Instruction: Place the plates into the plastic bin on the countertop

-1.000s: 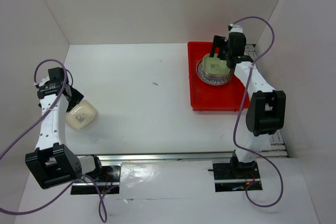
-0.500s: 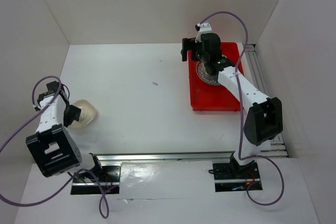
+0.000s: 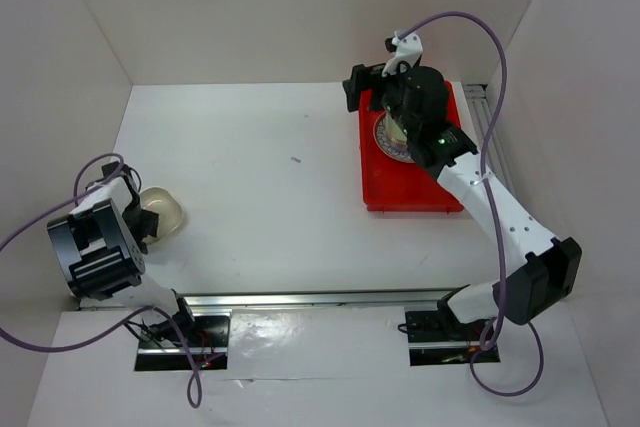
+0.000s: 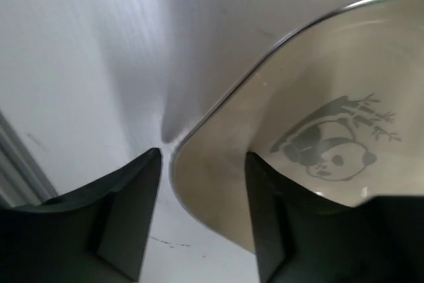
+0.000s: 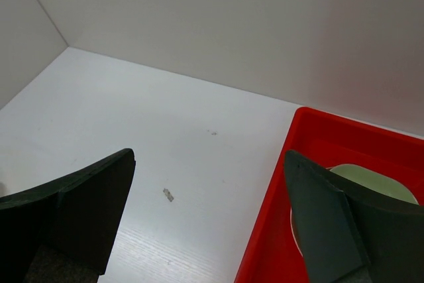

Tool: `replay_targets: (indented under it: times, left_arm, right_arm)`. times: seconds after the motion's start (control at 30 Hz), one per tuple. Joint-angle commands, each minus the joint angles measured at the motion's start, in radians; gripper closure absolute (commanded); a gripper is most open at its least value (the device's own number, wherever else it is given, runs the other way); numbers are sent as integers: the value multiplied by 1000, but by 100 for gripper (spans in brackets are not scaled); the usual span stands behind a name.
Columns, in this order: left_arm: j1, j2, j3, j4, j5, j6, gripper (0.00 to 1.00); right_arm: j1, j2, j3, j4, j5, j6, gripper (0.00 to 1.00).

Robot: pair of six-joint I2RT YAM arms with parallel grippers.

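Well, cream dish (image 4: 311, 91) flat, panda (image 4: 331, 147) face-up, corner rim within parted left gripper (image 4: 202, 164); right gripper (image 5: 209, 164) agape.

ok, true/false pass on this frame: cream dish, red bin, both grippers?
1. The cream dish carries a panda print. True.
2. The cream dish lies in the red bin. False: it sits on the countertop at the left, well apart from the bin.
3. The left gripper has one finger on either side of the cream dish's rim. True.
4. The right gripper holds a dish. False: it is open and empty, near the bin's far left corner.
5. The bin is empty. False: a round plate and a pale green dish lie in it.
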Motion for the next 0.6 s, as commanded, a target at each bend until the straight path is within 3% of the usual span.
replay_targets:
  times: [0.0,0.1,0.17,0.33,0.47,0.57]
  left_arm:
    - [6,59,-35,85,20,-14,38]
    - [6,108,-35,105,41,-14,61]
    - [-19,117,-25,105,52,-3,100]
    - [-120,95,7,105,63,29,100]
    - [-364,3,57,95,-3,34,100]
    - [-479,-57,98,58,-52,13,100]
  right_arm:
    - [21,-20,-15,43,47,-20,0]
    - [46,-20,-15,43,72,-31,0]
    - [67,-20,-15,43,84,-31,0]
    - [77,15,-4,43,-4,-31,0]
    - [95,118,16,67,-205,22,0]
    - [130,202,80,53,-293,49,0]
